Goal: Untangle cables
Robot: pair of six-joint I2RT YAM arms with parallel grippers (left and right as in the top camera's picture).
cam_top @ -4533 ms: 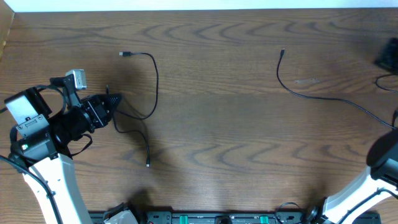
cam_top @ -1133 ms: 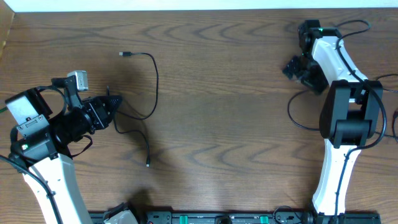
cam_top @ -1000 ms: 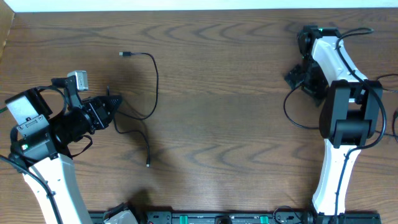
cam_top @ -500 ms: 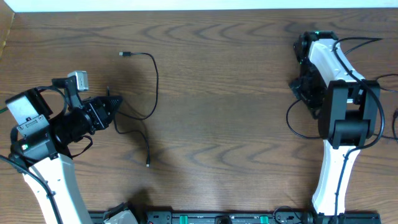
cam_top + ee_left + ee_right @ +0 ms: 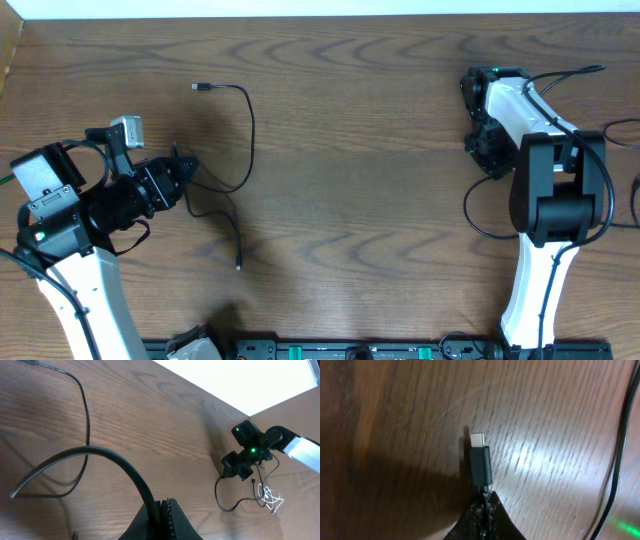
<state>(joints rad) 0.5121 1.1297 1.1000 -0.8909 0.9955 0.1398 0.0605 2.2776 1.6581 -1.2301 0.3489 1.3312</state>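
One thin black cable [image 5: 250, 130] lies on the left of the wooden table, from a small plug [image 5: 201, 88] round a loop to a free end [image 5: 238, 264]. My left gripper [image 5: 183, 168] is shut on this cable; in the left wrist view the cable [image 5: 110, 455] arcs up out of the shut jaws [image 5: 162, 506]. A second black cable [image 5: 467, 208] loops on the right. My right gripper [image 5: 483, 150] is shut on it just behind its metal-tipped plug [image 5: 480, 462], which sticks out of the jaws [image 5: 485, 497] close above the table.
A small white wire tangle [image 5: 270, 496] lies past the right arm [image 5: 250, 450]. Thicker black arm cables [image 5: 622, 128] run at the right edge. The table's far edge [image 5: 320, 16] is at the top, and a mounting rail [image 5: 330, 350] is at the bottom.
The right arm came in from the lower right, took the right cable's end and bunched that cable into a loop. Over the last second it shifted slightly left. The left arm has not moved.
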